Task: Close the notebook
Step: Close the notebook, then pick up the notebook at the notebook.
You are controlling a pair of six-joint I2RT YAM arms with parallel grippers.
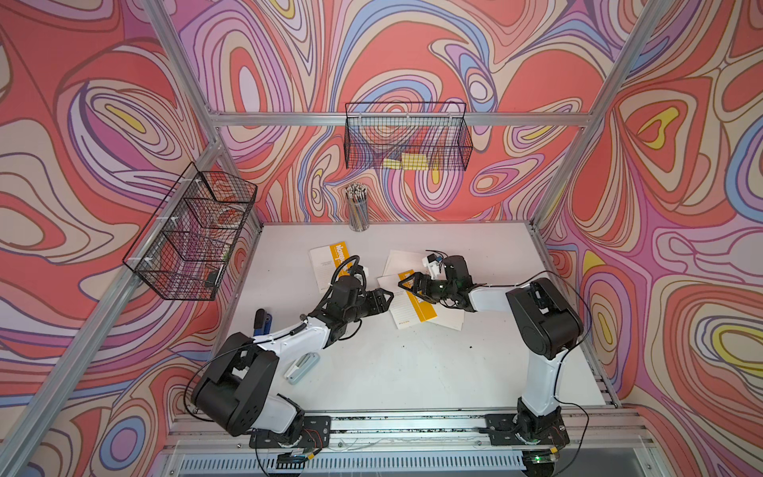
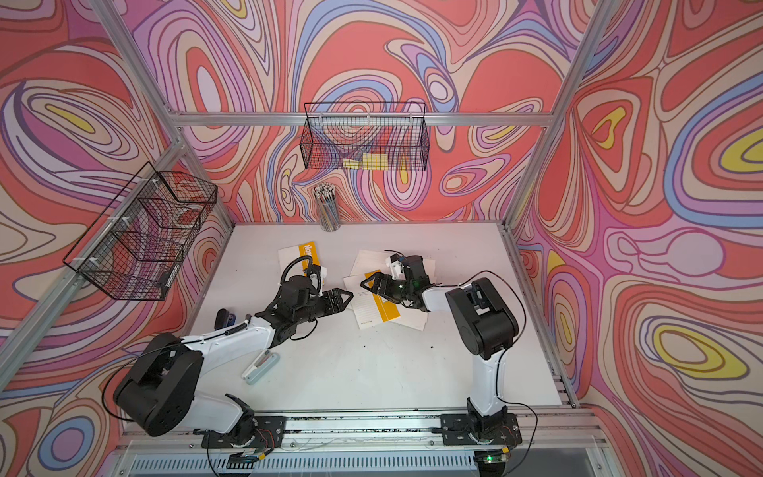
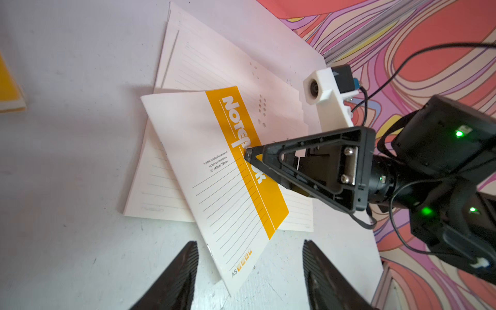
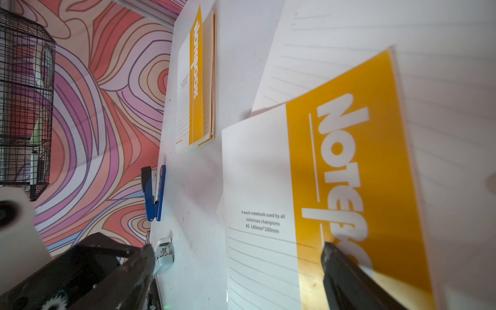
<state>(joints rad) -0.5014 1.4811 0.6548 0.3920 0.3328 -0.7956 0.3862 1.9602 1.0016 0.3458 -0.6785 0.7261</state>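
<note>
A notebook's yellow and white cover (image 1: pixel 413 303) (image 3: pixel 228 171) (image 4: pixel 335 166) lies skewed over spread lined pages (image 3: pixel 214 61) at the table's middle. My right gripper (image 1: pixel 402 283) (image 2: pixel 365 285) (image 4: pixel 239 249) hangs over it, open. One of its fingertips (image 3: pixel 248 155) is just above the yellow band. My left gripper (image 1: pixel 388 297) (image 2: pixel 349 296) (image 3: pixel 251 268) is open just left of the notebook. The cover's near corner lies lower than its fingers (image 3: pixel 185 268) without touching them.
A closed notebook (image 1: pixel 330 264) (image 4: pixel 196 80) lies at the back left, partly under my left arm. A pencil cup (image 1: pixel 357 208) stands at the back edge. A blue stapler (image 1: pixel 262 322) and a pale stapler (image 1: pixel 301 367) lie at the left. Wire baskets (image 1: pixel 406 138) (image 1: pixel 190 235) hang on the walls.
</note>
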